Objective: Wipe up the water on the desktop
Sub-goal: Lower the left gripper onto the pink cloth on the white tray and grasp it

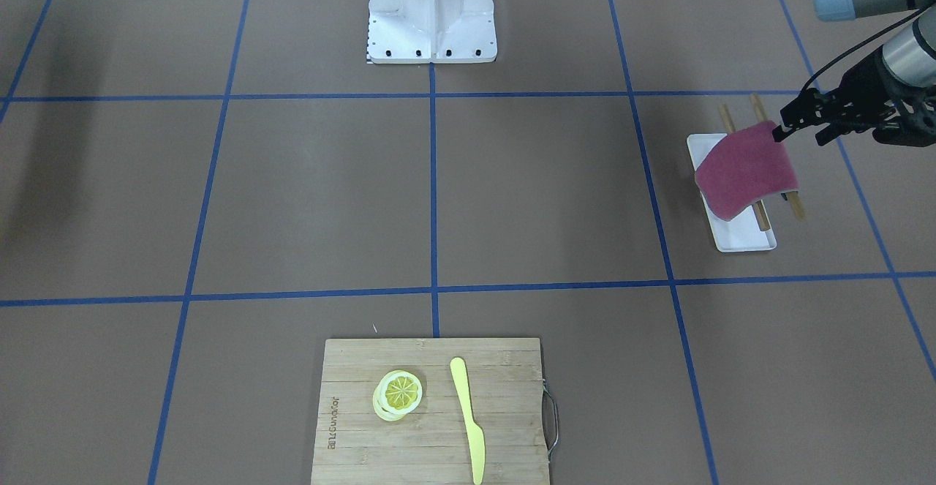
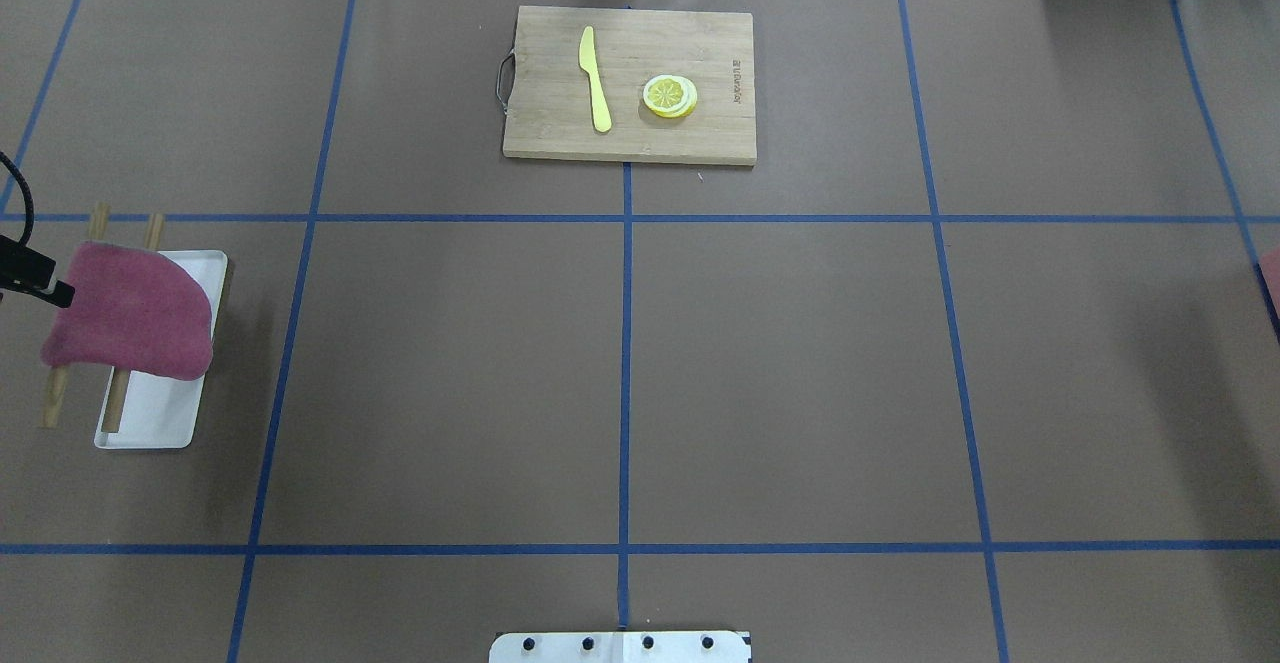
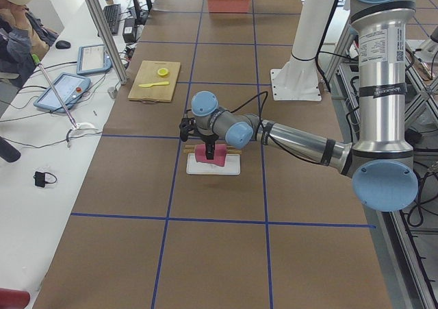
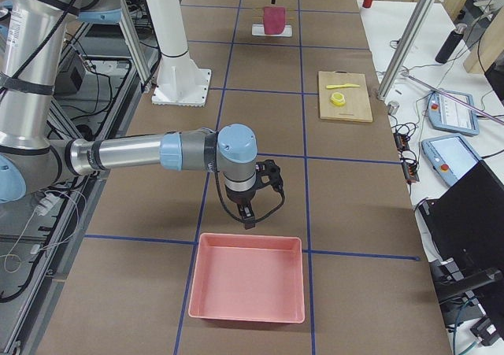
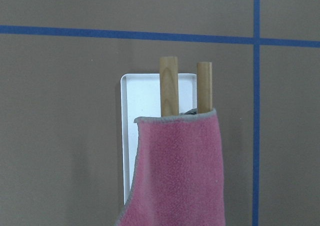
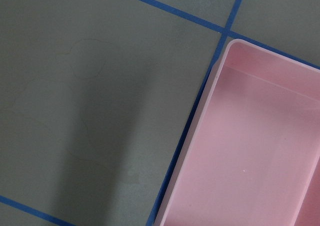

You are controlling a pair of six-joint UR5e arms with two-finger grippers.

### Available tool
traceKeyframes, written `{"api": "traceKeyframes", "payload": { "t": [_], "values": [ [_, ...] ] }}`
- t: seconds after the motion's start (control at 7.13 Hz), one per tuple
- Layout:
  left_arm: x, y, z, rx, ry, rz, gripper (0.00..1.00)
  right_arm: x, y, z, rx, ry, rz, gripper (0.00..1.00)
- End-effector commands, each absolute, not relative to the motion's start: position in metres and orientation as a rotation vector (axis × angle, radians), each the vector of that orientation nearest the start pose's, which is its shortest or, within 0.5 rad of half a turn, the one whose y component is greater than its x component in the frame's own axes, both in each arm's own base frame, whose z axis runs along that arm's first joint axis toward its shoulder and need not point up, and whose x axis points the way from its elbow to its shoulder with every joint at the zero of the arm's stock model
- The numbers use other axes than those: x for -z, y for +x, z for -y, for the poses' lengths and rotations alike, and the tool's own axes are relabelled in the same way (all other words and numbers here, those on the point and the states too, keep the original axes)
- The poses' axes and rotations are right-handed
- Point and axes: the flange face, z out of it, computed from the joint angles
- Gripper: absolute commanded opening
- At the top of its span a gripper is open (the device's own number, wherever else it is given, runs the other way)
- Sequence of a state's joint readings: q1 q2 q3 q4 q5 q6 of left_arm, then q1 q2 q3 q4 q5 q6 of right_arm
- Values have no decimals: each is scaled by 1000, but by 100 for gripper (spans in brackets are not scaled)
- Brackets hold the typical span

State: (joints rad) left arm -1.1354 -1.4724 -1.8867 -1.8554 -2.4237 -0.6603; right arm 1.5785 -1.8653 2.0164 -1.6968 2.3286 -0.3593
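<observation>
The desktop (image 1: 314,192) is matte brown with a grid of blue tape lines. My left gripper (image 1: 781,132) is open near a magenta cloth (image 1: 746,170) hanging just above a white tray (image 1: 746,240) with two wooden sticks (image 5: 169,85) across it. The cloth also shows in the overhead view (image 2: 130,313) and the left wrist view (image 5: 177,171). My right gripper (image 4: 246,217) hangs over the desktop beside a pink bin (image 4: 246,276); it is open. A faint wet-looking outline (image 6: 75,100) shows on the desktop in the right wrist view.
A bamboo cutting board (image 1: 351,412) with a lemon slice (image 1: 399,393) and a yellow knife (image 1: 468,419) lies at the table's operator side. The white robot base (image 1: 431,9) stands at the robot's side, in the middle. The pink bin (image 6: 260,151) is empty.
</observation>
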Motion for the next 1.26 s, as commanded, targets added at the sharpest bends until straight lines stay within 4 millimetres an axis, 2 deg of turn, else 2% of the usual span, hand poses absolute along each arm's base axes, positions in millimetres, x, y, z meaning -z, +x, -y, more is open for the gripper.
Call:
{"api": "traceKeyframes", "payload": {
  "t": [0.0,0.14,1.12],
  "values": [
    [-515,145,443,-4,-44,-953,73,-579,67,366,346,170,749,100],
    [-516,146,444,-5,-46,-953,69,-579,67,366,347,172,749,100],
    [-513,157,446,-27,-48,-956,62,-580,67,366,348,171,749,100]
  ]
}}
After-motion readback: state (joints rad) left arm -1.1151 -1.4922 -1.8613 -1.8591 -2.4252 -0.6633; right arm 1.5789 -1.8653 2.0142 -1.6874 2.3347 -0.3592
